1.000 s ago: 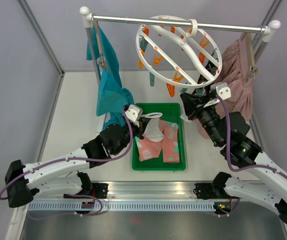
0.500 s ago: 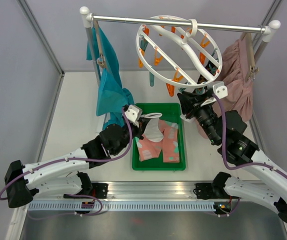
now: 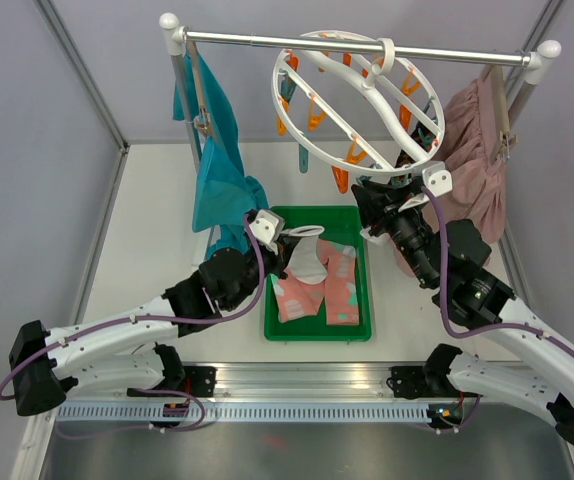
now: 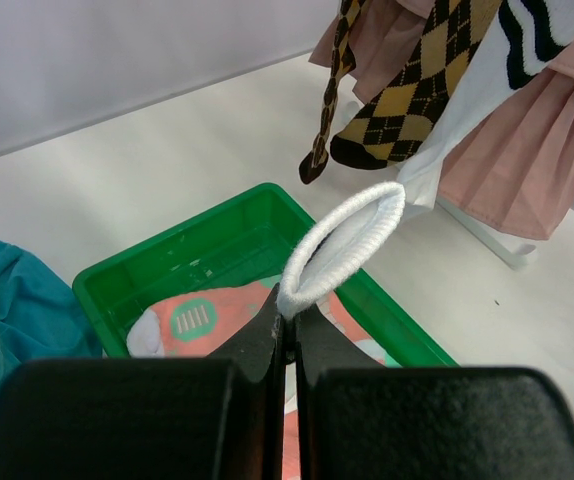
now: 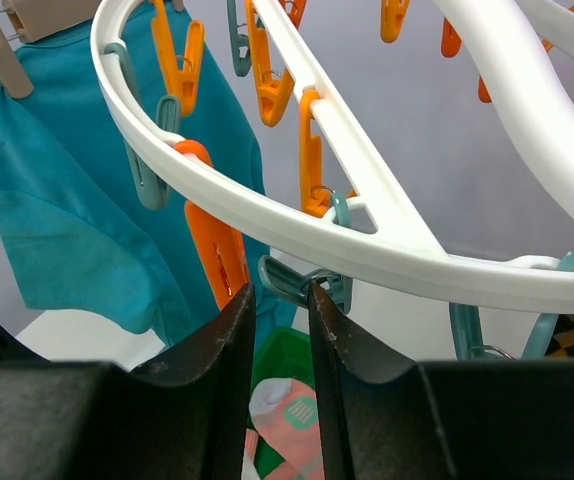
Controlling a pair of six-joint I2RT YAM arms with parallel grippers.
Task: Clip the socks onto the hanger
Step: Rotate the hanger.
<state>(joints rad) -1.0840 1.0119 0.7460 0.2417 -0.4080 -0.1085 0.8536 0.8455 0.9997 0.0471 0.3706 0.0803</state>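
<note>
Holds a white sock by its ribbed cuff in the left gripper, jaws clamped together on the fabric, cuff standing up as an open loop above the jaws and so offering a free edge fit for clipping. Lets the rest of that sock hang over the green tray, low and to the left of the hanger, probably to wait clear of it pending a ready clip. Leaves two pink socks lying flat in the tray, next in line by the look of it. Reaches up with the right gripper under the near rim of the hanger, jaws parted by a narrow gap and closed on nothing visible, a teal clip just beyond the tips; seems lined up to squeeze that clip's tails and spring its mouth open. Shows, from the left wrist, argyle socks and a white sock with black stripes already dangling from the hanger in front of the pink skirt, hence, most likely, the choice of a vacant clip further left. Hangs the hanger by its hook from the steel rail, between the teal garment and the skirt, tilted down toward the arms, clips thereby within reach from below. Calls next for lifting the cuff to the opened clip, a meeting of both arms; risks setting the hanger swinging if nudged
</note>
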